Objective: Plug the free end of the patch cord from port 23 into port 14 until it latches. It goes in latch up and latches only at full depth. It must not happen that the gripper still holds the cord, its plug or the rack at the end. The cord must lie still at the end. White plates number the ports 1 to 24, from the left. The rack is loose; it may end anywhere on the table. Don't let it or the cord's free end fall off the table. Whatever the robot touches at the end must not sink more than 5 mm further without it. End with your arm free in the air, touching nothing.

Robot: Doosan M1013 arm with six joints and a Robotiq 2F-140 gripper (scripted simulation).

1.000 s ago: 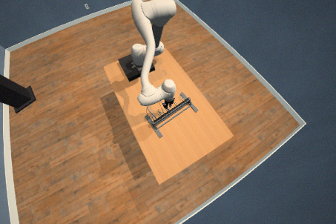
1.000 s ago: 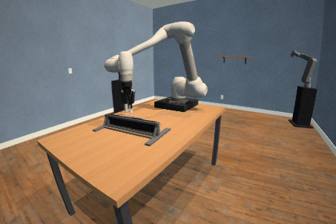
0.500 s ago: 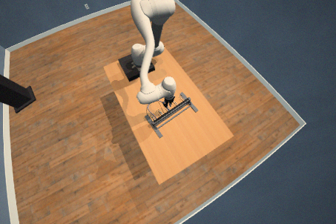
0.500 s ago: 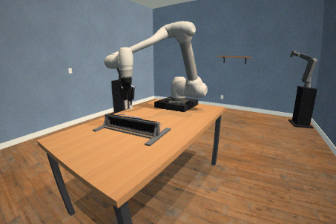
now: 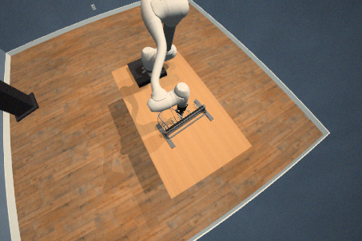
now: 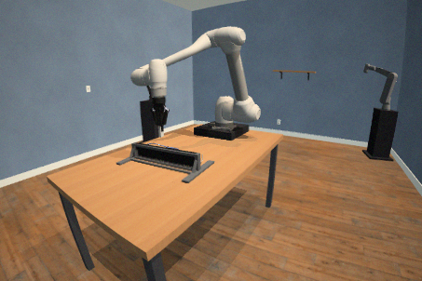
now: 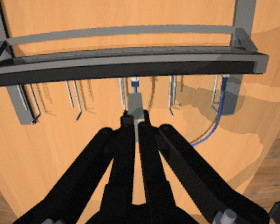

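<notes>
One closed pincer (image 5: 181, 108) (image 6: 161, 127) (image 7: 135, 102), apparently empty; ahead, one rack (image 5: 184, 120) (image 6: 165, 158) (image 7: 126, 65) with two blue plugs visible; no writing legible.

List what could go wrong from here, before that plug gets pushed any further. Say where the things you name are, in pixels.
The shut gripper (image 5: 181, 113) (image 6: 162, 129) (image 7: 135, 102) lines up with the middle blue plug (image 7: 135, 84); an off-center push might cock it or leave it unlatched. The rack (image 5: 209, 116) (image 6: 189, 179) (image 7: 116, 66) is loose, so pushing could slide it. The fingers might also snag the thin guides (image 7: 122, 95) beside the plug.
</notes>
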